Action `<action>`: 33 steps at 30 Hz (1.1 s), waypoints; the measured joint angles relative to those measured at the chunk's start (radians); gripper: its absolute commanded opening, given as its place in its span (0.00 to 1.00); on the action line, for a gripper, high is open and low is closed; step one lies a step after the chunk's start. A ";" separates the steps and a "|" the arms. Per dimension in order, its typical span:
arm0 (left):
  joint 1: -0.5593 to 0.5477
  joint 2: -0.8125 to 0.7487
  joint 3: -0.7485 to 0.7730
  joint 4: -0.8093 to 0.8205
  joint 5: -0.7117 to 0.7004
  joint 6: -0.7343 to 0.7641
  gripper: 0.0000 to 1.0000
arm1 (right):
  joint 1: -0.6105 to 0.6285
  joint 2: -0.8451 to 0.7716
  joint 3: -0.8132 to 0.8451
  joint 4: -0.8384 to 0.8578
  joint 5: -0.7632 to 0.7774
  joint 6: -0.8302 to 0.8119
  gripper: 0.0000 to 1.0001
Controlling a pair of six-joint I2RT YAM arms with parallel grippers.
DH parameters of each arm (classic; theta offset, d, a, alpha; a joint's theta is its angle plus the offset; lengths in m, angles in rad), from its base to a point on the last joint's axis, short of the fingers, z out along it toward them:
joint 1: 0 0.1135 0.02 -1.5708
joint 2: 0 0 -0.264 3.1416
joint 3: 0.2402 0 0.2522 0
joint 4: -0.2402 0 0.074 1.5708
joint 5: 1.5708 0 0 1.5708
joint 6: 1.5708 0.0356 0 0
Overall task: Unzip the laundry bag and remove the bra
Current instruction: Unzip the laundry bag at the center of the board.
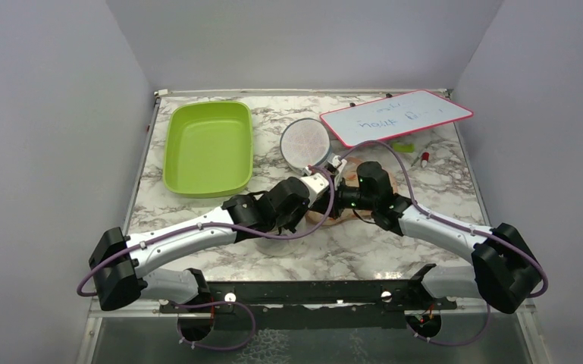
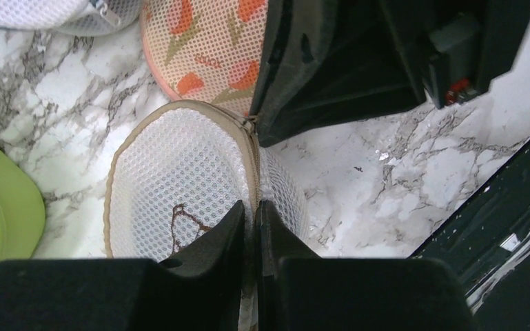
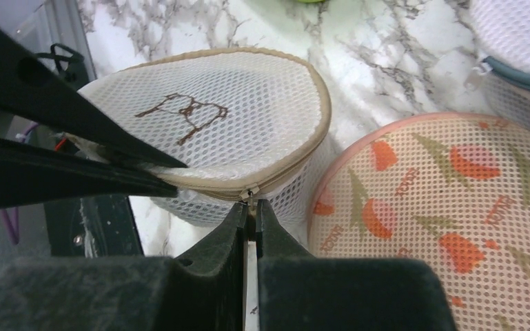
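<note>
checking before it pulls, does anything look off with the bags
The laundry bag looks warped: its cream face sits tilted, its rim pinched by the left gripper and the right gripper. No tear or spill shows.

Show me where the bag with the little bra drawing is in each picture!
Top external: the laundry bag is mid-table, mostly hidden where the two arms meet.
Left wrist: lower middle, a bit left, with its tan rim running up the picture.
Right wrist: upper middle, a bit left, with the drawing facing up.
Shared landmark: the orange floral pouch lies right beside it.
</note>
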 measured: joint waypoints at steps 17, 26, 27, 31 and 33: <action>0.002 -0.108 -0.024 0.022 0.079 0.159 0.00 | 0.007 -0.014 -0.026 0.142 0.206 0.065 0.01; 0.001 -0.113 -0.055 0.023 0.073 0.090 0.43 | 0.006 -0.079 -0.064 0.169 0.121 0.020 0.01; 0.001 -0.113 -0.055 0.023 0.072 0.074 0.46 | 0.006 -0.079 -0.062 0.166 0.100 0.009 0.01; 0.001 -0.092 -0.028 0.022 0.072 0.003 0.53 | 0.006 -0.078 -0.049 0.145 0.030 -0.022 0.01; 0.005 -0.077 -0.005 0.023 0.071 -0.030 0.52 | 0.006 -0.078 -0.049 0.137 0.000 -0.028 0.01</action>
